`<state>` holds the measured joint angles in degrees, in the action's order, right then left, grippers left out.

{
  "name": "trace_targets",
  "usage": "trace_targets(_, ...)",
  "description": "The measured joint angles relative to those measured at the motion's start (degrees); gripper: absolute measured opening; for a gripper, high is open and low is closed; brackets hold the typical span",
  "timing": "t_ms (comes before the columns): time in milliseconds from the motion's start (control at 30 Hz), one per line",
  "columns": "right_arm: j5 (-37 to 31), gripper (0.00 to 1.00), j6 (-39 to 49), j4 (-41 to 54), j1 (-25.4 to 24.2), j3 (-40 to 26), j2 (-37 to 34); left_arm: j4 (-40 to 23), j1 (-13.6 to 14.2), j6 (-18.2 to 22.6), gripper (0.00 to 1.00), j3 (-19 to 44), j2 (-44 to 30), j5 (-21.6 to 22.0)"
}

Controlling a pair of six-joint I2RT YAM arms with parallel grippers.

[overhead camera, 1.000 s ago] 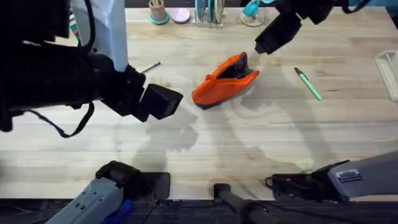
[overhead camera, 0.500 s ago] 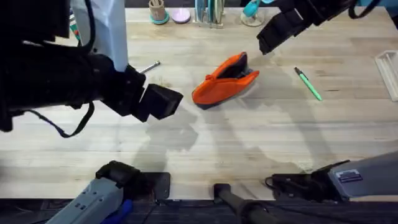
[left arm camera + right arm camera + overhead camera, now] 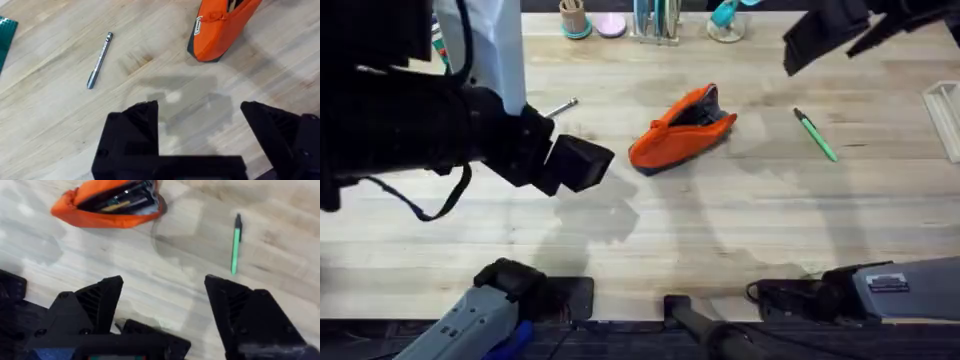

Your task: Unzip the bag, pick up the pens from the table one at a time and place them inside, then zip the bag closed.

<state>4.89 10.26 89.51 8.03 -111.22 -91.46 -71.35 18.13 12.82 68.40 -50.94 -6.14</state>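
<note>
Matt planked wood for the worktop [image 3: 740, 230]; soft orange cloth on the bag [image 3: 680, 135]; silvery, perhaps metal, pen [image 3: 100, 60]; glossy green plastic pen [image 3: 235, 247].

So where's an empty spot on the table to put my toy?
Bare wood on the table in front of the bag, toward the arm bases, and between the bag and green pen. The back edge by the cups is crowded.

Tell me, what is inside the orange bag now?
The bag is unzipped. Inside, the right wrist view shows dark, slim, pen-like items against a dark lining; its bottom is hidden by the fabric sides.
</note>
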Motion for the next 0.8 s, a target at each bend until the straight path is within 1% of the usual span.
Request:
trace_targets(267, -0.25, 0.996, -1.99, 2.21, -6.07, 0.07, 0.00, 0.00, 0.00, 0.00, 0.994, 0.00, 0.00, -0.01)
trace_targets(367, -0.29, 0.997, -2.40, 2.06, -7.52, 1.37, 0.00, 0.00, 0.00, 0.00, 0.994, 0.02, -0.02, -0.01)
trace_targets(500, -0.29, 0.996, -2.60, -0.12, -8.66, 6.82, 0.00, 0.00, 0.00, 0.00, 0.993, 0.02, 0.00, -0.01)
trace_targets(800, -0.46, 0.996, -2.26, -8.96, -10.05, 19.57, 0.00, 0.00, 0.00, 0.00, 0.994, 0.00, 0.00, -0.01)
